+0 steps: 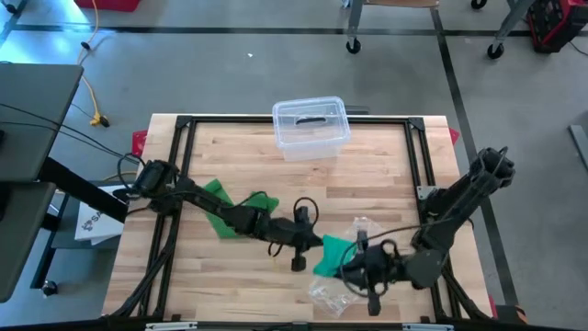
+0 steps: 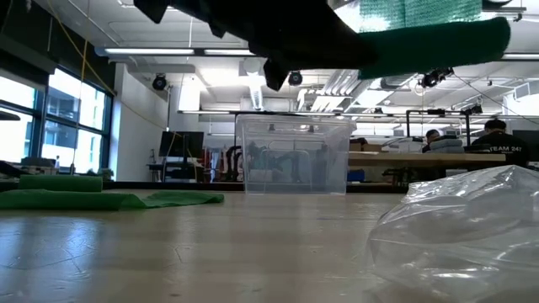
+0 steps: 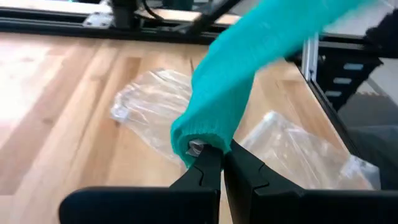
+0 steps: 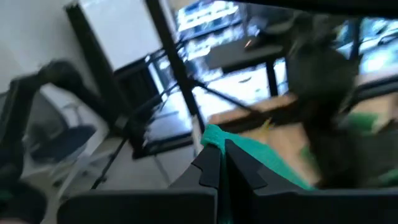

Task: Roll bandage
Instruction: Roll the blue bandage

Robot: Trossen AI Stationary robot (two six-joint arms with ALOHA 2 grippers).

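Beneath both arms spreads the pale wooden plank table (image 1: 386, 175), with a clear rectangular plastic lidded box (image 1: 310, 126) well beyond the grippers. Left gripper (image 3: 221, 158) and right gripper (image 4: 222, 149) are each clamped shut on the soft, knitted green bandage strip (image 1: 333, 253) held between them, above crinkled clear plastic bags (image 3: 149, 102).

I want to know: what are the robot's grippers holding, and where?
Both grip one green bandage: left gripper at one end, right gripper at its edge.
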